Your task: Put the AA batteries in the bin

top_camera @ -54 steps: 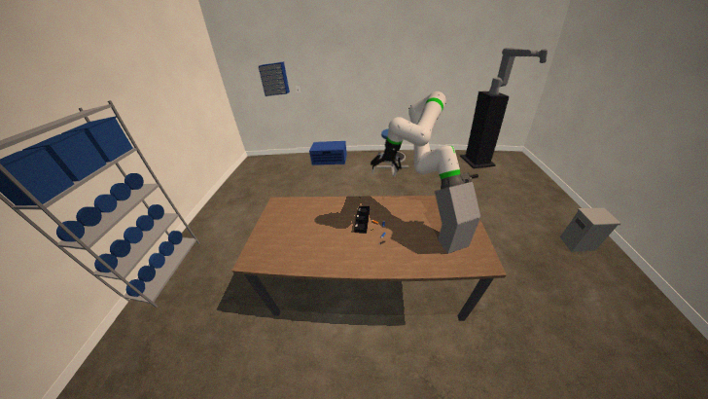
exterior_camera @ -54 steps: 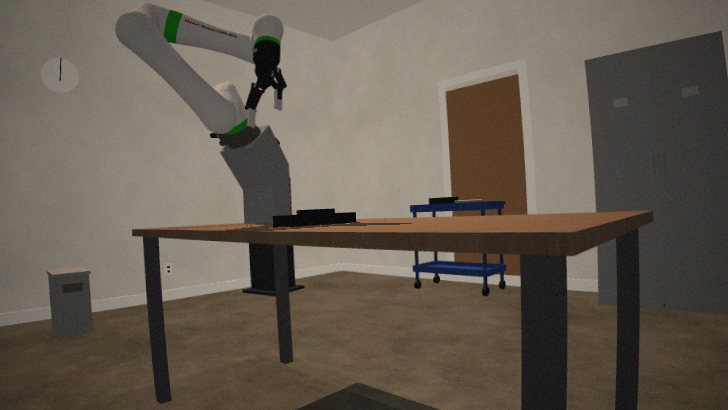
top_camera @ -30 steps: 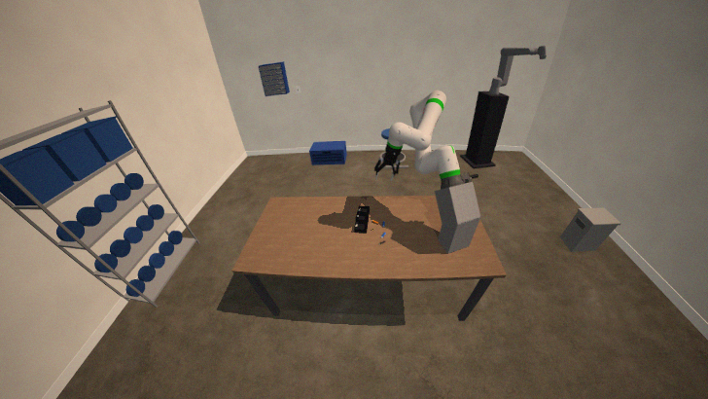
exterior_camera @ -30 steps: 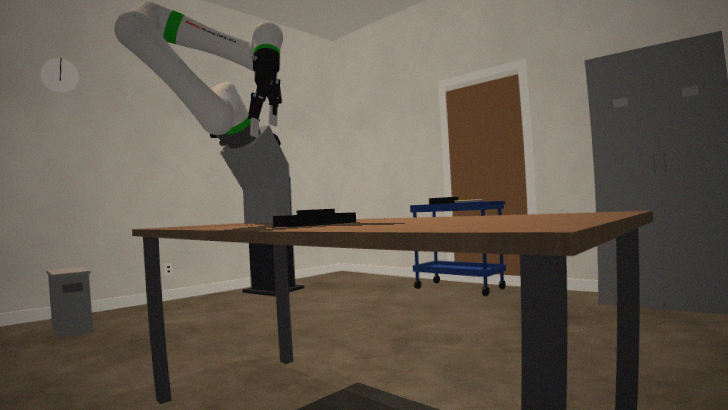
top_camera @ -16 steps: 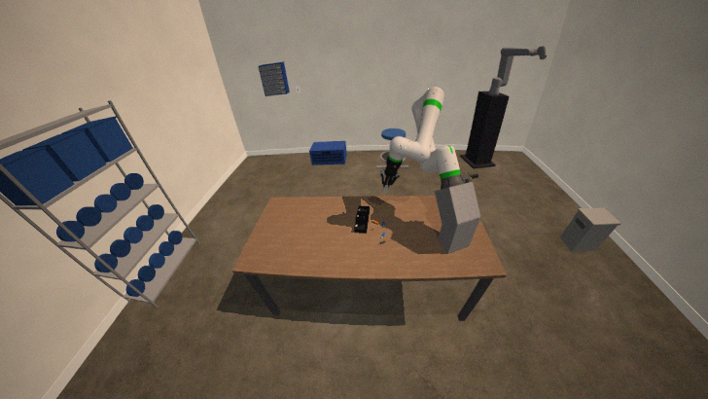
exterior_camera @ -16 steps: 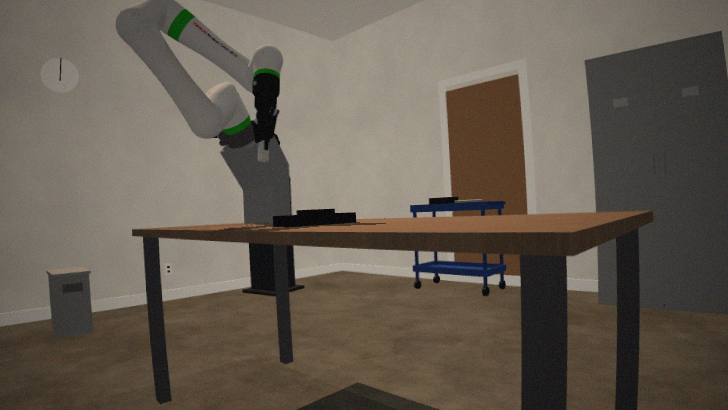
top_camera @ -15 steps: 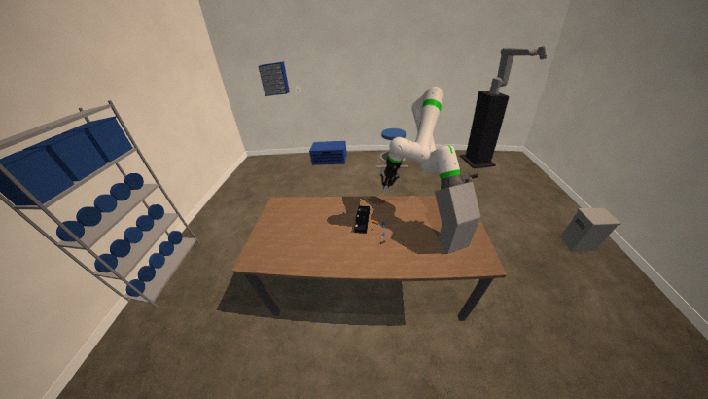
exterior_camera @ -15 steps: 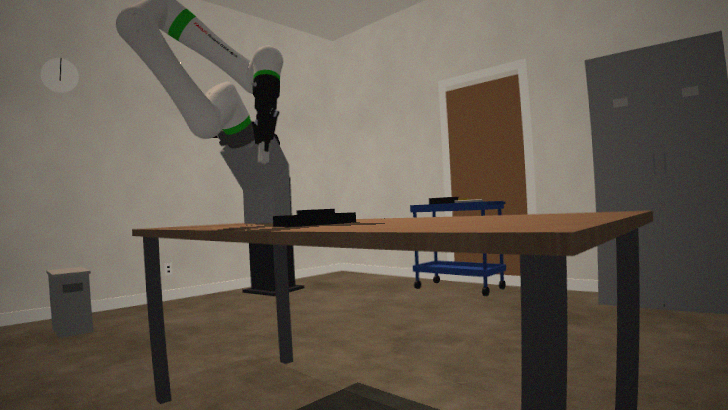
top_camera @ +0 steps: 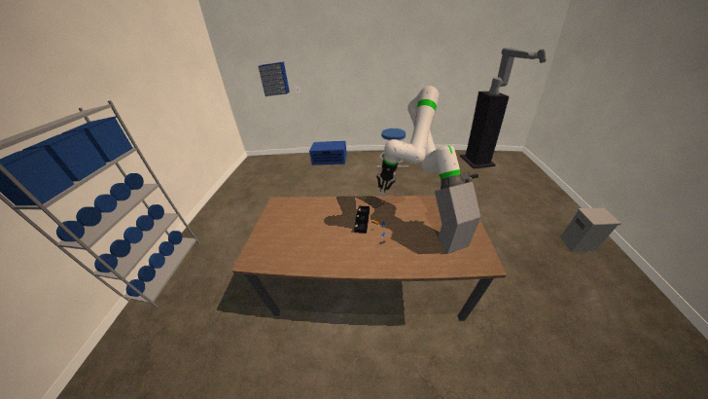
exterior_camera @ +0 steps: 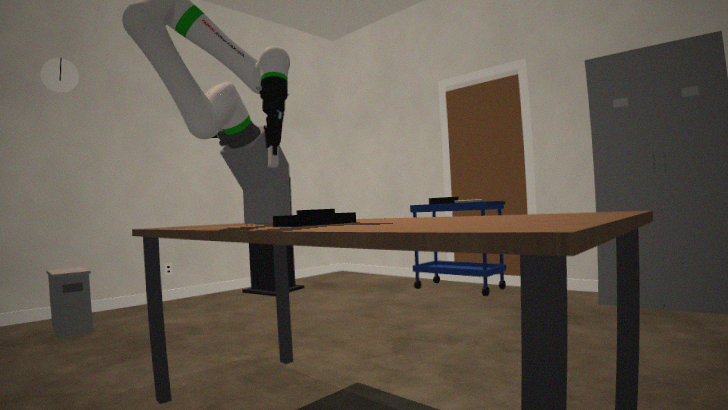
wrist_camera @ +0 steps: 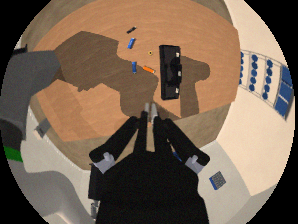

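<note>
The gripper (top_camera: 382, 190) (exterior_camera: 273, 165) (wrist_camera: 149, 108) hangs above the table (top_camera: 317, 257) (exterior_camera: 458, 239) (wrist_camera: 215, 95), its fingers nearly together with no object between them; in the wrist view they come in from the bottom of the frame to just below its middle. What could go wrong, I judge: going down with the fingers this close would press on a battery or knock it rolling, not straddle it; the small items look alike in size, so a hasty pick could take the wrong kind; and the bin letters are too small to read here — a drop by guesswork might land in the wrong bin, while a low pass might tip the black bins (top_camera: 362, 219) (exterior_camera: 314, 219) (wrist_camera: 170, 72).

Which items are AA cells I cannot tell; likely candidates — the upper blue cylinder (top_camera: 382, 235) (wrist_camera: 131, 43), the lower blue cylinder (top_camera: 383, 224) (wrist_camera: 134, 67) and the orange cylinder (top_camera: 374, 222) (wrist_camera: 149, 69) — lie on the table, above the fingertips in the wrist frame and well apart from them; the bins stand upper right of the fingertips.
</note>
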